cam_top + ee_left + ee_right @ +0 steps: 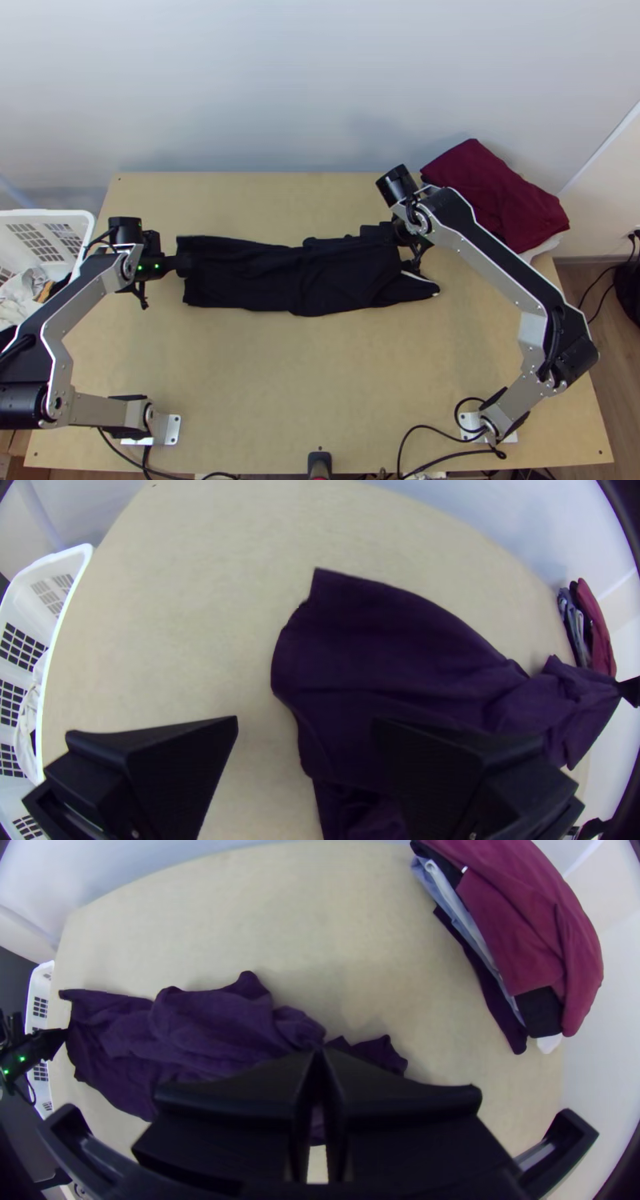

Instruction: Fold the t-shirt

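The left wrist view shows the left end effector (184, 266) open, fingers wide apart by the left end of the dark t-shirt (256, 276). The right wrist view shows the right end effector (374, 234) closed on gathered cloth, and paler cloth (460, 913) under the maroon garment (527, 913) at far right. The t-shirt lies in a long strip across the surface (320, 368), smoother left, bunched right.

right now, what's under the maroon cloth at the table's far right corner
Beneath the maroon cloth, edges of a pale blue cloth, a black cloth and a white piece show. Their covered parts, and anything deeper, can't be seen.
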Motion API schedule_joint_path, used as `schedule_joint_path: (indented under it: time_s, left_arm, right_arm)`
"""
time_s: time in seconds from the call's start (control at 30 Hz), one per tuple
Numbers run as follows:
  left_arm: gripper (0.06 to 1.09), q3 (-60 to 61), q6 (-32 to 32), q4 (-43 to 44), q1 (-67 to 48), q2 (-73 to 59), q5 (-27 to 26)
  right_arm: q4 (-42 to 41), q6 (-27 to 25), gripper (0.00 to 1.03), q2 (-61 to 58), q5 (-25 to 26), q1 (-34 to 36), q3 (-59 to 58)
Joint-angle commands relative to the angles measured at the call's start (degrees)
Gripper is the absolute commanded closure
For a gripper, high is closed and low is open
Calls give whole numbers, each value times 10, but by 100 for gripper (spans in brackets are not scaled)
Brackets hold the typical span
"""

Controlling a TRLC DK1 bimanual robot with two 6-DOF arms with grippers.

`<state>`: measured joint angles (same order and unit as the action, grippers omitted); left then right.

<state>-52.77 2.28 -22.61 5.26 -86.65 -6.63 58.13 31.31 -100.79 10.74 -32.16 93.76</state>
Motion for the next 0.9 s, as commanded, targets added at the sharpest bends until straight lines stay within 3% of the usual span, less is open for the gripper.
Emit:
schedule_joint_path:
  time_s: [0.0, 0.47, 0.57, 0.87]
  left_arm:
    - [11, -24, -9, 10, -1, -14, -3]
    - [11, -189, 97, -2, -2, -113, -73]
    - [20, -230, 120, -19, 7, -157, -109]
    - [20, -298, 82, -132, 37, -237, -131]
  right_arm:
    - [-6, 7, 100, 17, 7, 5, -16]
    - [-28, 5, 100, 16, 7, 4, -40]
    - [-30, 5, 100, 14, 7, 5, -41]
    - [-37, 4, 100, 6, 7, 6, -41]
